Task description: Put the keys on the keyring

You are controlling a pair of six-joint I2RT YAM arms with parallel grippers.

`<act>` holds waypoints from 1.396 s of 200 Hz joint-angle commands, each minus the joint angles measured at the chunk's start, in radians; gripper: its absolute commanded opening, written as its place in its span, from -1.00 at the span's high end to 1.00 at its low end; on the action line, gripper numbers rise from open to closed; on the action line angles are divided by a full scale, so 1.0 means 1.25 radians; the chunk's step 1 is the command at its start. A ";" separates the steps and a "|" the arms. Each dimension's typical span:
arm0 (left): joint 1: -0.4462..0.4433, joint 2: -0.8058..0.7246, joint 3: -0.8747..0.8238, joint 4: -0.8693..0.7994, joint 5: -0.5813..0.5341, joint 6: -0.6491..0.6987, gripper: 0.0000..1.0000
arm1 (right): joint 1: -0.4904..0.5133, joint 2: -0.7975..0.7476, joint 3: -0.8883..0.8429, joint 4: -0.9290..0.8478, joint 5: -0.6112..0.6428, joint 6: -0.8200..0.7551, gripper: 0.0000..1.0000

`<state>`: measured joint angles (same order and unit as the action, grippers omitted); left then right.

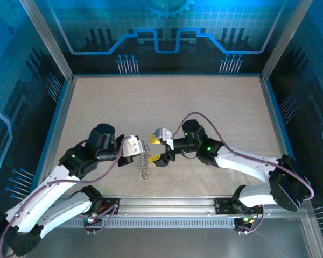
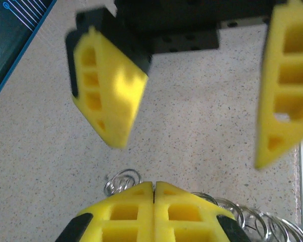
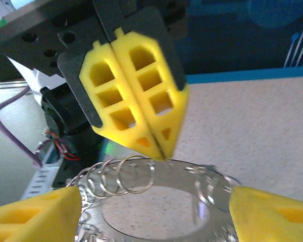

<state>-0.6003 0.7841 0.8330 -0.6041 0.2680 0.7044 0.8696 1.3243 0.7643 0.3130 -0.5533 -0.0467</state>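
The keyring hangs as a thin silvery string low in the middle of the top view, just under my two grippers, which meet nose to nose over the speckled table. My left gripper has its yellow fingers pressed flat together. On the right wrist camera their tip comes down on the far edge of the broad shiny keyring, and I read that as a pinch on it. Small wire rings are strung just beside the tip. On the left wrist camera those loops poke out on either side of the closed fingers. My right gripper stands spread wide, one finger on each side of the keyring, touching nothing that I can make out.
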 commanded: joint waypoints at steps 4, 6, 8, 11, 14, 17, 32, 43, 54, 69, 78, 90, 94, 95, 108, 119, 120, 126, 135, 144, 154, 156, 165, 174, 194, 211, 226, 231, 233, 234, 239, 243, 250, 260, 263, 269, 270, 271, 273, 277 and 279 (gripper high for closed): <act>0.005 -0.010 0.001 0.040 0.017 -0.018 1.00 | 0.049 0.013 -0.003 -0.004 0.071 0.099 -0.55; 0.005 -0.010 0.001 0.041 0.017 -0.017 1.00 | 0.049 0.013 -0.007 0.002 0.072 0.099 -0.54; 0.004 -0.010 0.000 0.041 0.018 -0.018 1.00 | 0.050 0.013 -0.012 0.008 0.075 0.098 -0.53; 0.005 -0.011 -0.001 0.041 0.020 -0.018 1.00 | 0.051 0.011 -0.018 0.018 0.082 0.098 -0.51; 0.005 -0.011 0.000 0.040 0.023 -0.018 1.00 | 0.052 0.009 -0.025 0.027 0.091 0.096 -0.49; 0.005 -0.012 -0.001 0.040 0.024 -0.017 1.00 | 0.053 0.006 -0.033 0.034 0.099 0.092 -0.48; 0.005 -0.015 -0.003 0.037 0.049 -0.002 1.00 | 0.054 -0.016 -0.053 0.045 0.114 0.035 -0.40; 0.005 -0.016 -0.008 0.041 0.061 0.004 1.00 | 0.054 -0.028 -0.056 0.035 0.141 0.001 -0.32; 0.005 -0.016 -0.005 0.039 0.069 0.007 1.00 | 0.053 -0.034 -0.055 0.025 0.159 -0.024 -0.32; 0.004 -0.017 0.003 0.028 0.082 0.016 1.00 | 0.049 -0.039 -0.054 0.027 0.169 -0.027 -0.34; 0.005 -0.021 0.003 0.025 0.088 0.021 1.00 | 0.046 -0.041 -0.056 0.028 0.170 -0.024 -0.35; 0.005 -0.026 0.002 0.026 0.091 0.032 1.00 | 0.045 -0.049 -0.061 0.031 0.166 -0.032 -0.34; 0.005 -0.028 0.001 0.027 0.091 0.033 1.00 | 0.045 -0.051 -0.064 0.033 0.168 -0.036 -0.33; 0.005 -0.028 0.000 0.028 0.091 0.033 1.00 | 0.046 -0.052 -0.065 0.033 0.168 -0.037 -0.32; 0.004 -0.031 0.006 0.026 0.092 0.033 1.00 | 0.045 -0.059 -0.073 0.042 0.165 -0.059 -0.25; 0.005 -0.032 0.009 0.026 0.096 0.028 1.00 | 0.045 -0.062 -0.068 0.033 0.165 -0.081 -0.16; 0.005 -0.032 0.009 0.026 0.096 0.027 1.00 | 0.045 -0.061 -0.068 0.033 0.164 -0.083 -0.16; 0.005 -0.032 0.009 0.029 0.097 0.025 1.00 | 0.045 -0.061 -0.065 0.025 0.160 -0.093 -0.16; 0.005 -0.031 0.006 0.039 0.095 0.020 1.00 | 0.044 -0.064 -0.067 0.024 0.143 -0.099 -0.19; 0.005 -0.030 0.005 0.048 0.091 0.015 1.00 | 0.043 -0.065 -0.075 0.041 0.125 -0.080 -0.29; 0.005 -0.026 0.010 0.051 0.083 0.005 1.00 | 0.033 -0.065 -0.084 0.068 0.103 -0.016 -0.47; 0.005 -0.025 0.011 0.051 0.082 0.003 1.00 | 0.030 -0.063 -0.085 0.072 0.098 -0.002 -0.49; 0.005 -0.019 0.019 0.046 0.074 -0.009 1.00 | 0.015 -0.066 -0.087 0.091 0.065 0.074 -0.56; 0.005 -0.015 0.026 0.043 0.066 -0.016 1.00 | 0.003 -0.071 -0.078 0.080 0.044 0.144 -0.59; 0.004 -0.005 0.027 0.048 0.037 -0.030 1.00 | -0.015 -0.088 -0.043 -0.002 0.004 0.229 -0.62; 0.005 0.002 0.031 0.048 0.024 -0.043 1.00 | -0.027 -0.097 -0.038 -0.024 -0.025 0.287 -0.69; 0.005 0.003 0.030 0.061 0.019 -0.056 1.00 | -0.043 -0.087 -0.027 -0.030 -0.059 0.369 -0.72; 0.006 0.004 0.029 0.065 0.017 -0.059 1.00 | -0.049 -0.079 -0.019 -0.053 -0.073 0.397 -0.73; 0.005 0.005 0.028 0.067 0.017 -0.060 1.00 | -0.051 -0.075 -0.016 -0.061 -0.077 0.409 -0.74; 0.005 0.004 0.028 0.068 0.017 -0.061 1.00 | -0.052 -0.074 -0.015 -0.066 -0.079 0.414 -0.74; 0.005 0.006 0.029 0.072 0.013 -0.061 1.00 | -0.057 -0.061 -0.004 -0.085 -0.088 0.440 -0.74; 0.005 0.007 0.031 0.073 0.011 -0.062 1.00 | -0.060 -0.051 0.008 -0.101 -0.100 0.457 -0.74; 0.004 0.011 0.034 0.074 0.009 -0.064 1.00 | -0.063 -0.028 0.025 -0.117 -0.137 0.467 -0.76; 0.006 0.014 0.039 0.071 0.009 -0.066 1.00 | -0.060 -0.004 0.033 -0.117 -0.164 0.468 -0.82; 0.005 0.014 0.041 0.071 0.011 -0.066 1.00 | -0.059 -0.001 0.029 -0.109 -0.165 0.468 -0.84; 0.005 0.015 0.040 0.074 0.015 -0.066 1.00 | -0.055 0.001 0.019 -0.095 -0.156 0.465 -0.86; 0.004 0.015 0.039 0.074 0.015 -0.066 1.00 | -0.054 0.001 0.018 -0.093 -0.153 0.463 -0.86; 0.004 0.014 0.038 0.075 0.015 -0.066 1.00 | -0.053 0.002 0.016 -0.090 -0.151 0.463 -0.86; 0.004 0.013 0.038 0.077 0.016 -0.065 1.00 | -0.053 0.001 0.013 -0.087 -0.149 0.458 -0.86; 0.004 0.013 0.035 0.081 0.018 -0.066 1.00 | -0.051 0.000 0.009 -0.083 -0.146 0.448 -0.86; 0.004 0.013 0.035 0.083 0.018 -0.066 1.00 | -0.051 -0.001 0.007 -0.082 -0.144 0.442 -0.86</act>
<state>-0.5999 0.8043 0.8394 -0.5682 0.2840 0.6502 0.7990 1.3037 0.7792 0.2386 -0.6701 0.4576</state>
